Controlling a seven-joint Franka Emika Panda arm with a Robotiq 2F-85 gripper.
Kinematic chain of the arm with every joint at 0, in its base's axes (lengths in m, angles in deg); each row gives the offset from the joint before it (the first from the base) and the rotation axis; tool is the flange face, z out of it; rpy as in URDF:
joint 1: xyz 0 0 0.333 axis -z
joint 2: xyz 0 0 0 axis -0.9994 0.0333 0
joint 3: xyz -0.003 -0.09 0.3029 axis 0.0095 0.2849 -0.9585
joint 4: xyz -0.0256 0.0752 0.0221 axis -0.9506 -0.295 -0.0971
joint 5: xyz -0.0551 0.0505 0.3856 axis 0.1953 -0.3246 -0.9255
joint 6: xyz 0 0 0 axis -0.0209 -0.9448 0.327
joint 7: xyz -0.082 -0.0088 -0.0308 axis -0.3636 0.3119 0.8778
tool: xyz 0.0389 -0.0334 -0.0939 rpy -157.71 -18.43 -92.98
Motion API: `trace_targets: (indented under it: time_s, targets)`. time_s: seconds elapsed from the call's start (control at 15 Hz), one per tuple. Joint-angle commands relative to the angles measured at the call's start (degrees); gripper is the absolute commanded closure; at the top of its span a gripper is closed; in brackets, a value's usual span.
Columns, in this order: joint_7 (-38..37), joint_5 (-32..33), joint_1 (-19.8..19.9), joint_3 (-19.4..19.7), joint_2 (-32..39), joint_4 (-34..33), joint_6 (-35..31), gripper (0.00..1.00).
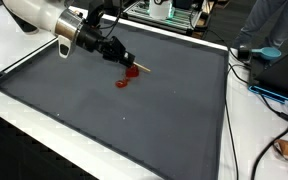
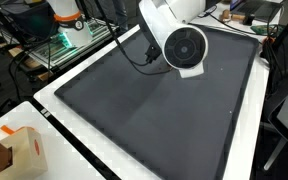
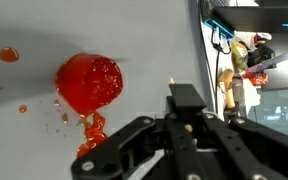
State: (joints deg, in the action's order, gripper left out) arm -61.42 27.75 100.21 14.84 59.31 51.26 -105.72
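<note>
My gripper [image 1: 125,62] hangs low over a dark grey mat [image 1: 104,120], near its far edge. It is shut on a thin wooden stick [image 1: 140,69] that pokes out to the side. A red smear [image 1: 122,83] lies on the mat just below the fingertips. In the wrist view the gripper [image 3: 184,128] is closed with the stick's tan end between the fingers, and the red blob [image 3: 89,82] sits ahead with small red drops [image 3: 8,55] beside it. In an exterior view the arm [image 2: 184,45] hides the gripper and the smear.
The mat lies on a white table [image 1: 24,45]. Black cables [image 1: 227,110] run along the mat's edge. A cardboard box [image 2: 19,150] stands at a table corner. A blue object [image 1: 264,52] and clutter lie beyond the mat. A second robot arm's base stands off the mat.
</note>
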Motion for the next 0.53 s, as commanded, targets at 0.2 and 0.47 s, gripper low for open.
trace_targets:
  time_s: [0.2, 0.47]
  targets:
    - [-6.7, 0.34, -0.56, 1.59, -1.79, -2.18, 6.24, 0.97]
    - [-10.48, 3.5, -2.42, 2.84, -4.26, -3.45, 6.82, 0.97]
